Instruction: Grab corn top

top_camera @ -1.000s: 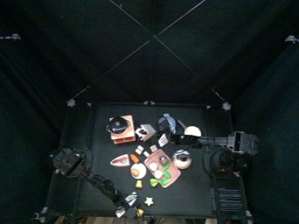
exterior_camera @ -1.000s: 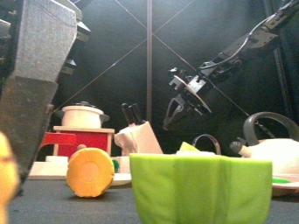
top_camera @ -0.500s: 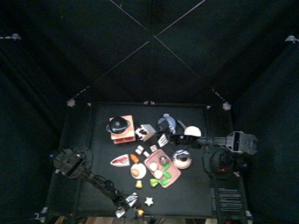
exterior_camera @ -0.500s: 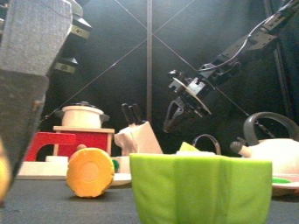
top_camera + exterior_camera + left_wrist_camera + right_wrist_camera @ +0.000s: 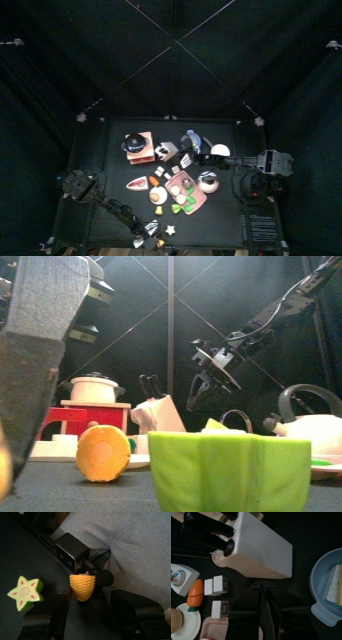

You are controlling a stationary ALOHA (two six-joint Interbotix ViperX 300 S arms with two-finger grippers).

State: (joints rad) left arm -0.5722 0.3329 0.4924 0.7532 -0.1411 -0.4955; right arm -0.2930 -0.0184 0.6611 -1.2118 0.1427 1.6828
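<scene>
I am reaching my left arm down to the lower edge of the table (image 5: pixel 94 150) in the top view, and my left gripper (image 5: pixel 90 612) is hanging there with its jaws spread wide, gripping nothing. In my left wrist view, a green and cream star slice (image 5: pixel 25 592) is lying at the left of the frame on the dark surface. Just right of it, the corn (image 5: pixel 83 587) is sitting in the middle of the frame, above the gap between my two jaws; I cannot tell whether either one is touching it. Its upper end is resting against a black block (image 5: pixel 73 548), and a grey surface (image 5: pixel 133 542) is filling the upper right. In the front view my left arm is looming large along the left edge. Further right, my right gripper (image 5: pixel 205 384) is hanging in the air at centre frame, above a white knife block (image 5: pixel 254 544). Its jaws are looking pressed together, with nothing between them. In the right wrist view a blue dish (image 5: pixel 319 587) is showing at the right edge.
</scene>
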